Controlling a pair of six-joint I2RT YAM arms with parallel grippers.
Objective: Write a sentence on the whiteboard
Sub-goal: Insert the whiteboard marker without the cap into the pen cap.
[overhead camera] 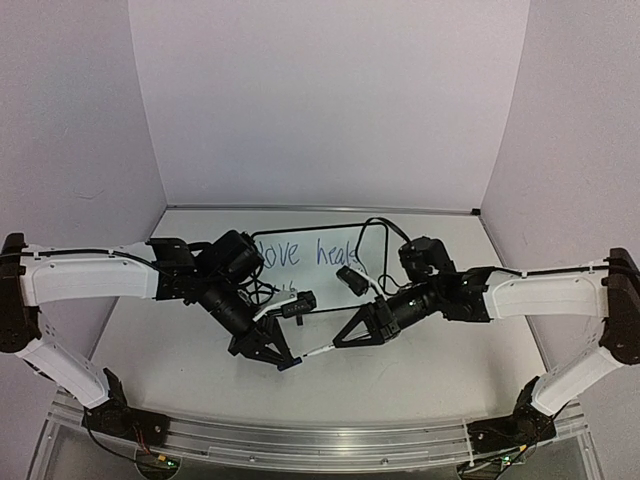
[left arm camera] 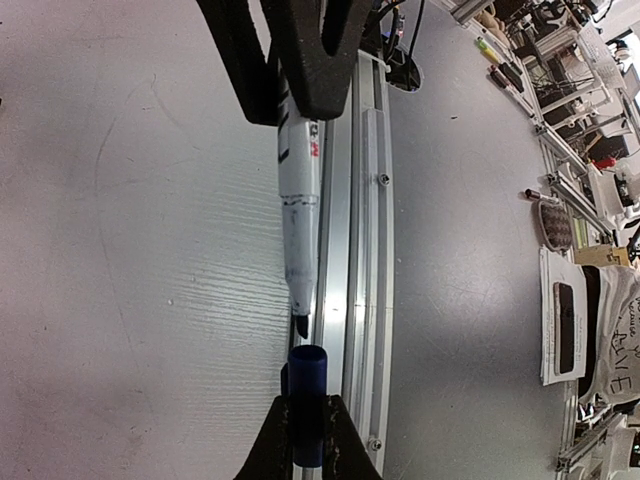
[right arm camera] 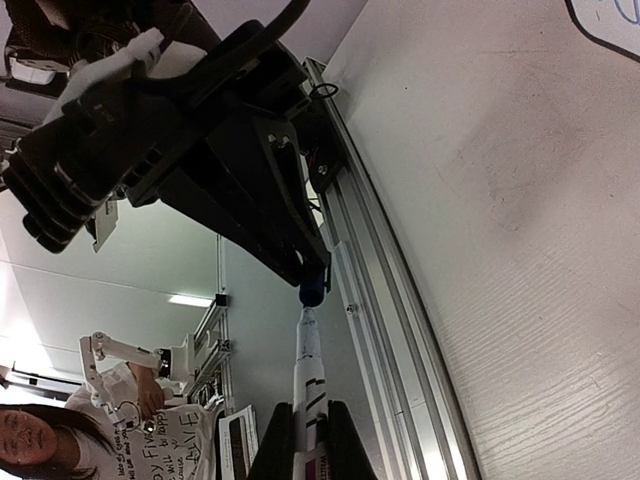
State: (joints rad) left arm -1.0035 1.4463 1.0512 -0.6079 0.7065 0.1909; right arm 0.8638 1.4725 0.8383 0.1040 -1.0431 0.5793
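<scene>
The whiteboard (overhead camera: pixel 372 262) stood at the upper middle of the overhead view, behind both arms, on the table (overhead camera: pixel 440 360). The sentence (overhead camera: pixel 300 253) ran across it in blue, its lower line mostly hidden by the arms. Below it at centre frame, the left gripper (overhead camera: pixel 287 360) was clamped on a blue cap (left arm camera: pixel 308 385). The right gripper (overhead camera: pixel 342 340) was clamped on a white marker (left arm camera: pixel 299 190). The marker's tip pointed at the cap's mouth, just short of it.
</scene>
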